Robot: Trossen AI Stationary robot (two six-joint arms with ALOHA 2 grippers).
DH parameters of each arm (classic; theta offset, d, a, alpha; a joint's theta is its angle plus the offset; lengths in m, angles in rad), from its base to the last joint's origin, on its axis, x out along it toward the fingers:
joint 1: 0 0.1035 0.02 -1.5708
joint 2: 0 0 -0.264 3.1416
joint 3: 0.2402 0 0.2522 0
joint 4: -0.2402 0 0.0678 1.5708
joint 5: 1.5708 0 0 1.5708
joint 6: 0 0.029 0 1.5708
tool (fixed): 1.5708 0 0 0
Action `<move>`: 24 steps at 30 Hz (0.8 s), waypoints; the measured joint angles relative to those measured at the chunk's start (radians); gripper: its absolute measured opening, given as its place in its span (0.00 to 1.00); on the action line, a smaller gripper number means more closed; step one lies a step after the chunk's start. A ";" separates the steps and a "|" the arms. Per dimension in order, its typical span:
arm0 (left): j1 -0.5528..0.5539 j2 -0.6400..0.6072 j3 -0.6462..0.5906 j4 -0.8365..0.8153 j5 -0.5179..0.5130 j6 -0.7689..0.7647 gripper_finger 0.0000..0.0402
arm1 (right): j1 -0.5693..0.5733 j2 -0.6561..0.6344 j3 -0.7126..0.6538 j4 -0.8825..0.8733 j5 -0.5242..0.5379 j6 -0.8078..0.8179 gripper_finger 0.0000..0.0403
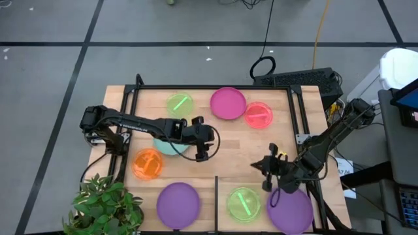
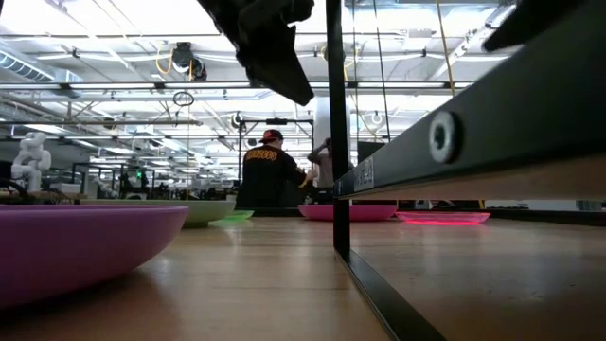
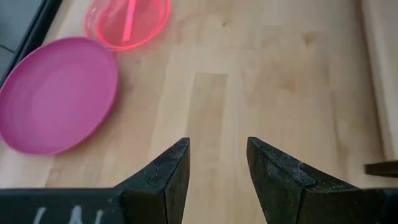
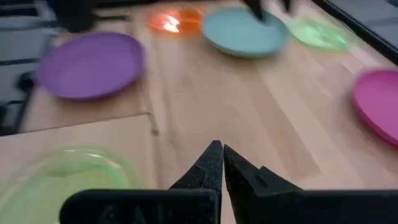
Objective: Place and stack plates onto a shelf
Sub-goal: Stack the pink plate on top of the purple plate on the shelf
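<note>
so far the shelf (image 1: pixel 261 186), at the table's near right corner past the black divider bar (image 1: pixel 216 202), holds only a green plate (image 1: pixel 243 202) and a purple plate (image 1: pixel 290 210). the left gripper (image 1: pixel 198 138) hangs empty mid-table, fingers parted narrowly, beside the teal plate (image 1: pixel 164 147). the right gripper (image 1: pixel 266 168) hovers over the shelf's far edge, pinched closed on nothing. likely risk: thin fingers sliding off a flat rim, or a carried plate clipping the bar.
</note>
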 joint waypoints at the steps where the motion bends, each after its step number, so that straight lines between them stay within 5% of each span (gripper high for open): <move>1: -0.009 0.000 0.000 -0.003 -0.010 0.000 0.41 | -0.012 0.000 0.000 -0.030 -0.001 0.027 0.00; 7: -0.015 -0.003 0.000 -0.090 -0.082 -0.112 0.41 | -0.103 0.000 0.000 -0.202 -0.003 0.182 0.00; 14: 0.025 -0.004 -0.031 -0.166 -0.197 -0.180 0.41 | -0.160 0.000 -0.002 -0.181 0.086 0.081 0.00; 19: 0.049 -0.004 -0.051 -0.150 -0.204 -0.110 0.41 | -0.170 0.000 -0.080 -0.085 0.180 0.051 0.00; 24: 0.071 -0.004 -0.052 -0.159 -0.204 -0.076 0.41 | -0.187 0.000 -0.260 0.203 0.230 0.047 0.00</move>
